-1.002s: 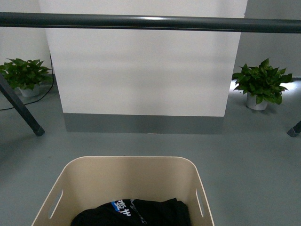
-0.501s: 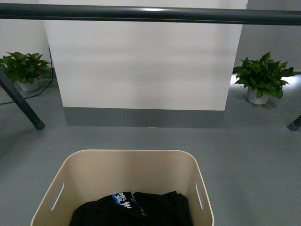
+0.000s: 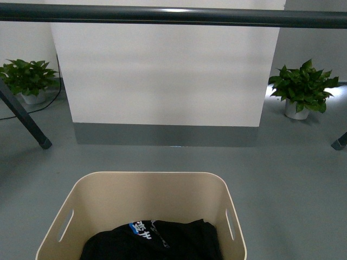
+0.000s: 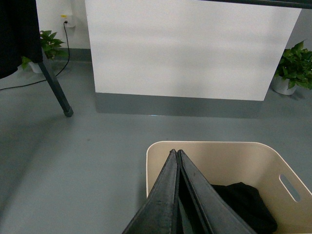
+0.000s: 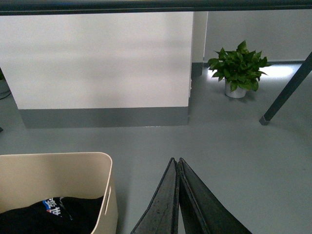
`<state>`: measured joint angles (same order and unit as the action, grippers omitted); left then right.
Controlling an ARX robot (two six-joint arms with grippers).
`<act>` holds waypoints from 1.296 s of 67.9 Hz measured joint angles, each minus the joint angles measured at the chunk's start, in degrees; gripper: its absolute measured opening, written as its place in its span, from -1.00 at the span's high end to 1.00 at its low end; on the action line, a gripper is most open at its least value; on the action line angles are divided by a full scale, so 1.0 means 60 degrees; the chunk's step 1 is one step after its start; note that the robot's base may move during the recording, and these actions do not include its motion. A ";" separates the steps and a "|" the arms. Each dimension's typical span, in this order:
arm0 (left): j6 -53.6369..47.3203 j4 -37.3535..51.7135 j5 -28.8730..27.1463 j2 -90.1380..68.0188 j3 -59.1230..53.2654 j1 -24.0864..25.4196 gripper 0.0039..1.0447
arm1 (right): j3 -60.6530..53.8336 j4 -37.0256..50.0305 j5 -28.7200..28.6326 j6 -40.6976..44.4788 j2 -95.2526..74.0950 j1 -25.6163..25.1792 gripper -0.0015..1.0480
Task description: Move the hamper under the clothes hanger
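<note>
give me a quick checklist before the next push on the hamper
1. Left claw shut: ok, its fingers meet, over the hamper's rim in the left wrist view.
2. Right claw shut: ok, shut on nothing, beside the hamper over bare floor.
3. Floor ahead of the hamper clear up to the wall: ok.
4. Rack legs wide of the hamper's path: ok, both feet sit far out to the sides.
5. Hamper under the top bar: cannot tell, depth is unclear from these views.
6. Black clothes fully inside the hamper: ok.
</note>
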<state>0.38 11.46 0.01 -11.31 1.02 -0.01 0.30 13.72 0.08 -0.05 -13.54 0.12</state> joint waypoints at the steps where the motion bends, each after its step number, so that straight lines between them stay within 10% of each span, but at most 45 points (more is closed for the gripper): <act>1: -0.0004 -0.0011 0.0000 0.0015 0.0000 0.0000 0.94 | 0.0000 -0.0025 0.0000 0.0000 0.0029 0.0000 0.96; 26: -0.0004 -0.1894 0.0000 0.1821 0.0000 0.0000 0.94 | 0.0007 -0.2175 -0.0025 0.0004 0.1880 0.0004 0.96; 88: -0.0004 -0.1905 0.0000 0.1832 0.0000 0.0000 0.88 | 0.0007 -0.2269 -0.0025 0.0004 0.2215 0.0000 0.96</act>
<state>0.36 0.03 0.01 -0.32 1.02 -0.01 0.34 0.10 -0.08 -0.03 -0.25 0.12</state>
